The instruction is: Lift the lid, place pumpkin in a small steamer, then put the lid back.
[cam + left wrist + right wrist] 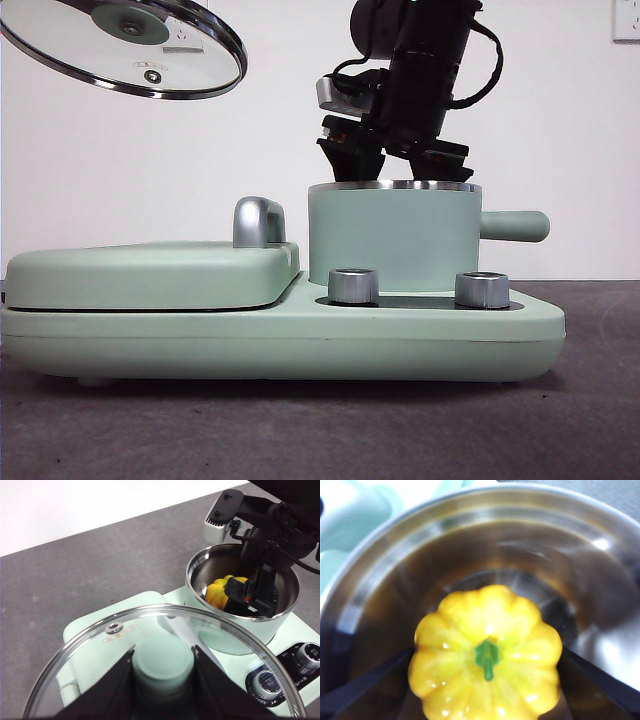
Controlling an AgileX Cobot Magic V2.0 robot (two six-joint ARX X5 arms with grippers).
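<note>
Item one, the small steamer (390,240): we record a mint-green cylinder with a steel rim and bright steel inside, its stubby handle pointing sideways, seated on a mint-green cooker base (300,335) resting on the grey desk (590,400).

Item two, the lid (125,45): glass disc, steel rim, held tilted in the air, well apart from the pot; the left claw (162,666) is closed on its mint knob.

Item three, the pumpkin (487,652): glossy yellow-orange, ribbed, short green stem, inside the pot. The right claw (485,680) flanks it, jaws spread at either side; we cannot tell whether they touch.
</note>
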